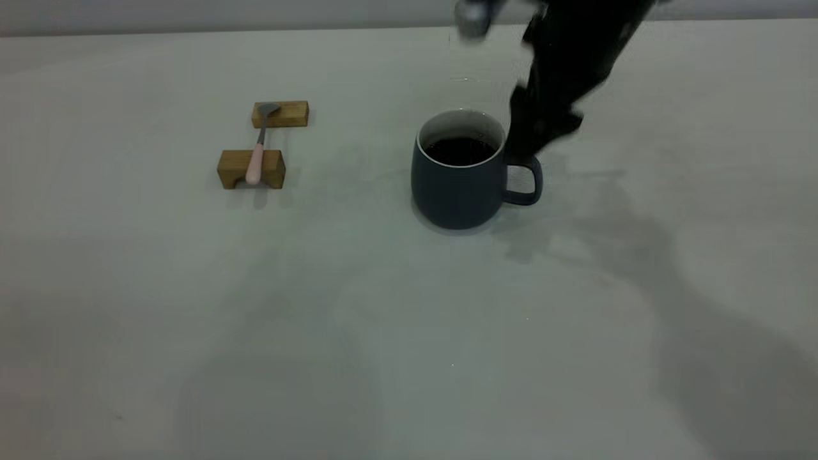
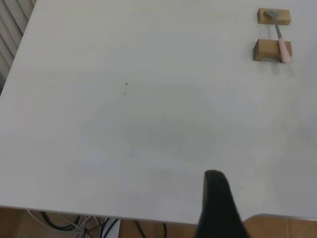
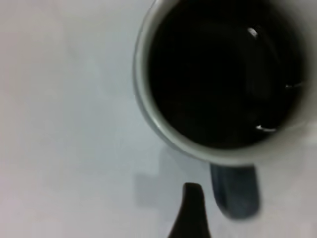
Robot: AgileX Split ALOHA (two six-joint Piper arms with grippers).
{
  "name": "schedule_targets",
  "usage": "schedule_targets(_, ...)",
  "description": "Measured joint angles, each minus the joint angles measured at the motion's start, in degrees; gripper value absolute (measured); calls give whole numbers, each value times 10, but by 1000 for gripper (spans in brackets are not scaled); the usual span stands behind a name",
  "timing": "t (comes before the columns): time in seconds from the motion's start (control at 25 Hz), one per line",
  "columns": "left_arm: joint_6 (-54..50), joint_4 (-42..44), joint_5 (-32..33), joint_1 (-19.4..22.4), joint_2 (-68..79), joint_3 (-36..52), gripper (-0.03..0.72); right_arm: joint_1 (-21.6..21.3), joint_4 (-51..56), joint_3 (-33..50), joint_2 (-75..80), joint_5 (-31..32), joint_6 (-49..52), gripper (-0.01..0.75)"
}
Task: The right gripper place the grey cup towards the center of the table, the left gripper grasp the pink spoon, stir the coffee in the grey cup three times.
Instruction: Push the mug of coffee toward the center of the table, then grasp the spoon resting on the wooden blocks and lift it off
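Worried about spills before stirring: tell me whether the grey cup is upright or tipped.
Upright. The grey cup stands on its base on the table, rim up, with the coffee lying level inside.

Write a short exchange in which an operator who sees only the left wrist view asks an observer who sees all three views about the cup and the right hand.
Operator: I see only the pink spoon lying across two wooden blocks. Where is the grey cup?
Observer: It stands upright on the table, to the right of the blocks in the exterior view, with its handle turned away from them.
Operator: Is anything in it?
Observer: Yes, the coffee, dark and sitting a little below the rim.
Operator: And the right hand?
Observer: It hangs close behind the cup's handle. I cannot tell whether it touches the handle.
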Motion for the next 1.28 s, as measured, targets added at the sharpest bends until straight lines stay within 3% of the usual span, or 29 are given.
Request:
schedule_targets(0.2, 0, 0, 0, 0, 0, 0, 558, -5, -18, 0, -128, 97, 118, 725)
schedule_targets(0.6, 0, 0, 0, 0, 0, 0, 558, -8, -139, 2, -386, 376, 479, 718)
schedule_targets(0.76, 0, 0, 0, 0, 0, 0, 558, -8, -163, 37, -464, 386, 512, 717)
schedule_targets(0.88, 0, 0, 0, 0, 0, 0, 558, -8, -169, 107, -534, 388, 516, 717)
schedule_targets(1.16, 0, 0, 0, 0, 0, 0, 558, -8, -171, 330, -770, 391, 556, 713)
schedule_targets(1.28, 0, 0, 0, 0, 0, 0, 558, -10, -171, 417, -903, 360, 557, 705)
